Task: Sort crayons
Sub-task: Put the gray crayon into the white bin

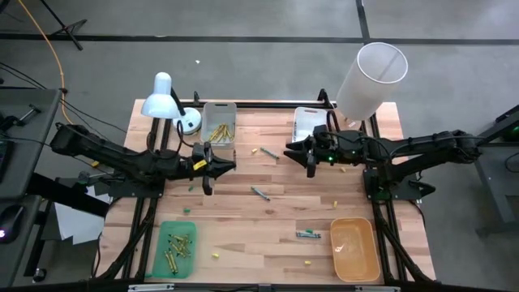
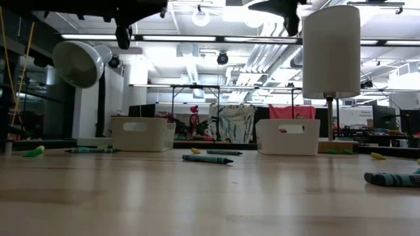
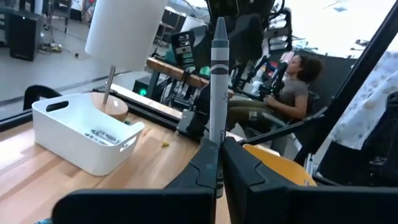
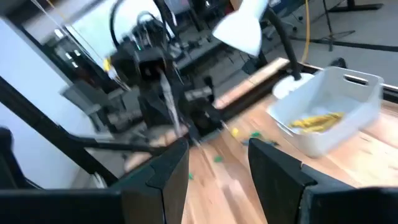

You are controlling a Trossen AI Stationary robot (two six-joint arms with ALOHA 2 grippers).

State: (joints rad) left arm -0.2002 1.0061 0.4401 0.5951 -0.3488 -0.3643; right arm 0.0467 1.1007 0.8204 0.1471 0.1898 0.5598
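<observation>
Beside the white tray (image 1: 219,109) of yellow crayons (image 1: 220,131), the left gripper (image 1: 212,169) pinched a grey crayon (image 3: 219,93); right gripper (image 1: 302,154) gaped empty. Several loose crayons (image 1: 260,193) near that tray remained unsorted.

The counter (image 1: 268,219) is pale wood with a plank grain. A grey crayon (image 3: 219,93) with a white band stands between the dark left gripper (image 3: 221,163) jaws. Yellow crayons (image 1: 219,132) fill a white bin (image 1: 220,108); grey crayons (image 3: 102,134) lie in another white bin (image 3: 74,146). The green tray (image 1: 163,251) holds yellow-green crayons (image 1: 180,247). An orange tray (image 1: 355,249) sits by teal crayons (image 1: 307,234). The lamp (image 1: 162,99) is white.
</observation>
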